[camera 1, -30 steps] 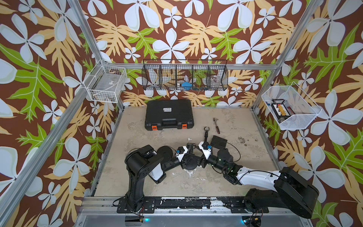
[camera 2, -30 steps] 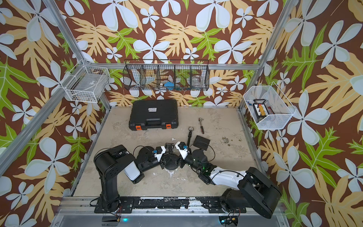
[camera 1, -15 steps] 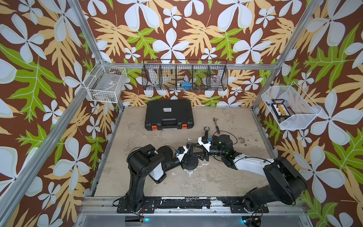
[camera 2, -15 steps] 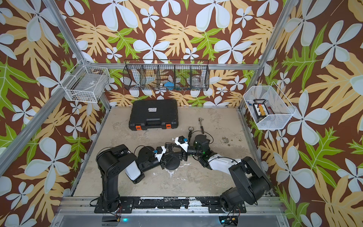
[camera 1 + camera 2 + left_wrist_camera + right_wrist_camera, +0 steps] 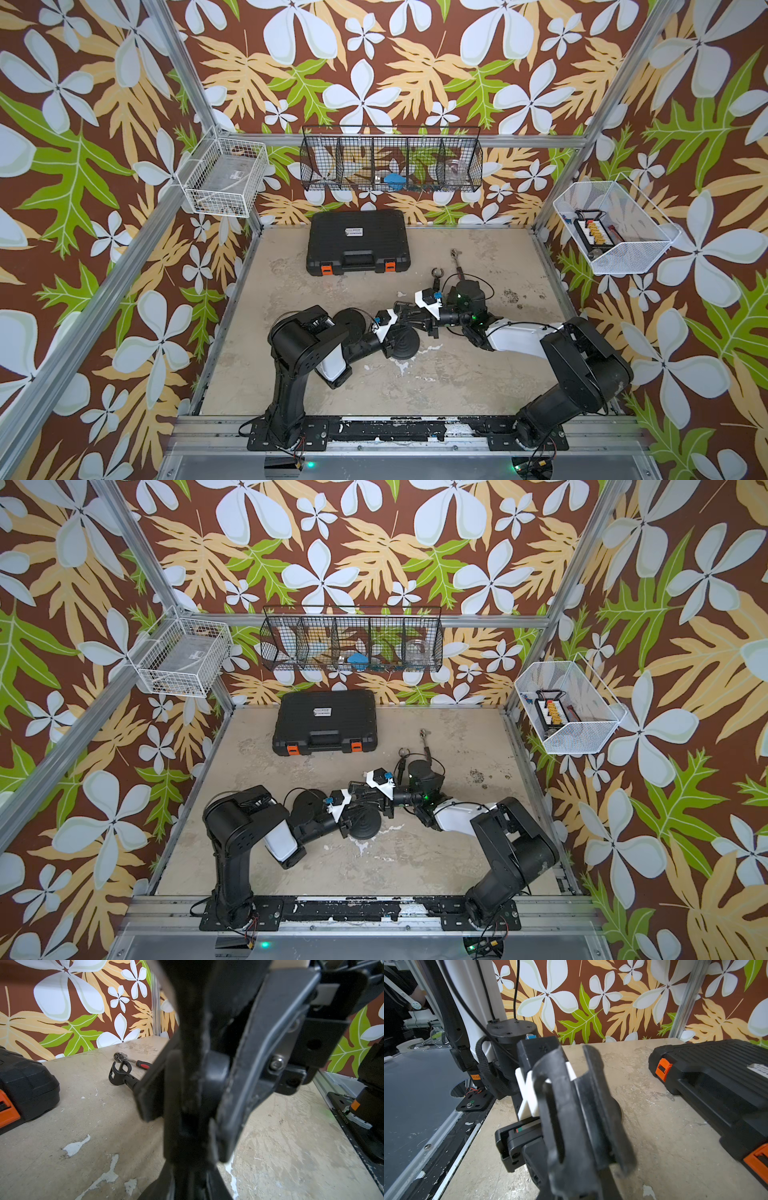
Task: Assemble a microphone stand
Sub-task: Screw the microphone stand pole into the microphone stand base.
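In both top views the round black stand base (image 5: 405, 344) (image 5: 365, 824) lies mid-table. My left gripper (image 5: 409, 332) (image 5: 362, 809) reaches over it from the left and is shut at the base. In the left wrist view its shut fingers (image 5: 187, 1105) fill the middle. My right gripper (image 5: 405, 315) (image 5: 358, 789) comes in from the right and is shut just behind the left one's tips. What lies between its fingers (image 5: 556, 1105) cannot be made out. The black microphone clip on its rod (image 5: 436, 275) (image 5: 119, 1072) lies loose behind both grippers.
A closed black case with orange latches (image 5: 357, 241) (image 5: 716, 1076) lies at the back of the table. A ratchet with a red grip (image 5: 457, 259) (image 5: 133, 1060) lies beside the clip. Wire baskets (image 5: 390, 164) hang on the walls. The table's front rail (image 5: 395, 428) carries both arm mounts.
My right arm's elbow has moved in to the left, and its gripper has swung round to point left at the base and closed. The left gripper has stayed shut at the base.
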You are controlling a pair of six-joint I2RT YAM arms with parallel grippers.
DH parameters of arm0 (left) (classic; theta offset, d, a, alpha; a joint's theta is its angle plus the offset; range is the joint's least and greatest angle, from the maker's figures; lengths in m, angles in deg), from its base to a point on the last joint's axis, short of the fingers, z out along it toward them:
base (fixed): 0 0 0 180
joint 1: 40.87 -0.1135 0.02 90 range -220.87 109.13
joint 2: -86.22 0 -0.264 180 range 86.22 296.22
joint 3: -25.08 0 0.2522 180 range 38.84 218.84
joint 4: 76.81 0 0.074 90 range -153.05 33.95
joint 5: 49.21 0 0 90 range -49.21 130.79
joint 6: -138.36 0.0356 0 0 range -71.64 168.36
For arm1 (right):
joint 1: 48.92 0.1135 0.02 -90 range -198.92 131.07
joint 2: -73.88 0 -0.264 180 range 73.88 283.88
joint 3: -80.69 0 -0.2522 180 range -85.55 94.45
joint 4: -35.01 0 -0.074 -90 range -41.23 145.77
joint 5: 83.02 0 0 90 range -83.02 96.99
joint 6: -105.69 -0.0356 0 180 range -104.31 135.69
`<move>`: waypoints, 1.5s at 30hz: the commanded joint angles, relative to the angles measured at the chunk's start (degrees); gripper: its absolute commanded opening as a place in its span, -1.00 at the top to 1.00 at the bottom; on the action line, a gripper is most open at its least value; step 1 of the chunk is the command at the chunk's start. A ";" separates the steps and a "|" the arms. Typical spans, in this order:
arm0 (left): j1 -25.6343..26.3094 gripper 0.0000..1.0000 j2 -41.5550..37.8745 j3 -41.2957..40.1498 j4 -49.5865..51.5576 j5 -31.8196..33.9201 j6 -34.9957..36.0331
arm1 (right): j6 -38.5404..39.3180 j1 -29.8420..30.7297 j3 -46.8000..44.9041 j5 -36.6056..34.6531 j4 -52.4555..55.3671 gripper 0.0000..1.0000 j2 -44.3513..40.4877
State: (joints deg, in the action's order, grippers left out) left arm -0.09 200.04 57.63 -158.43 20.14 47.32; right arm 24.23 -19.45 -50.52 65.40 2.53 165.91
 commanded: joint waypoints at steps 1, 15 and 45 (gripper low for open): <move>0.03 0.84 0.92 -0.88 -6.95 0.87 -2.13 | -5.58 0.58 -2.94 -1.53 -5.20 1.00 0.44; 0.06 0.68 -0.21 -1.33 -7.98 0.90 -2.92 | -20.00 24.58 -15.97 -77.95 -7.50 1.00 -7.81; 0.09 0.85 1.39 -1.12 -8.28 0.87 -2.57 | -7.70 2.78 -13.82 -15.91 -1.69 -0.35 -18.20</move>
State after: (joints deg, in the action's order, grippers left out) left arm 0.06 200.57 56.58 -158.19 20.97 46.86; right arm 13.65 -13.51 -65.56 29.81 1.31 146.65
